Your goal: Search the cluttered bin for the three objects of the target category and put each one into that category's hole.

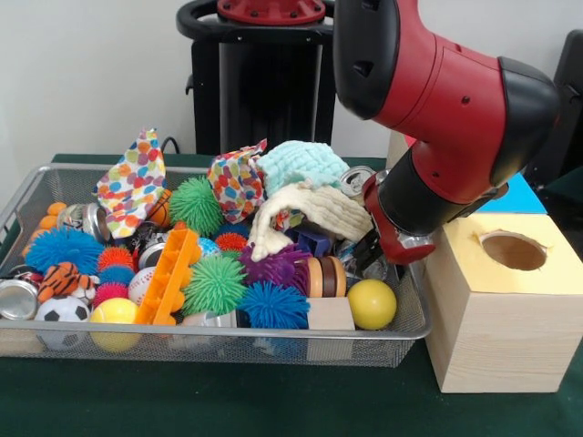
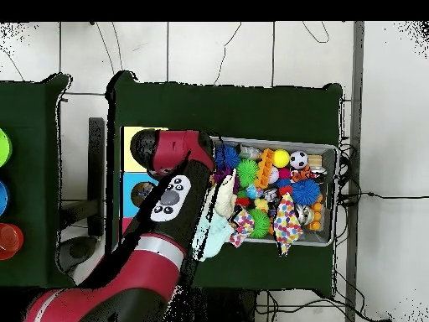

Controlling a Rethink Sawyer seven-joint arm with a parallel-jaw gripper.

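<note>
Several cloths heaped mid-bin [image 1: 273, 333]; cream cloth [image 1: 319, 211], likely target, draped over toys just beside gripper [image 1: 372, 257]. Light, limp, prone to snagging neighbours: best pinched at a bunched fold. Cannot tell whether gripper parted or closed.

The wire bin [image 1: 414, 323] is packed full; spiky balls [image 1: 215, 284], cloths [image 1: 314, 211] and cans [image 1: 18, 298] leave almost no gaps. The arm [image 1: 455, 118] blocks the bin's end beside the wooden box [image 1: 492, 337]. The box's round hole [image 1: 513, 250] is open from above.
</note>
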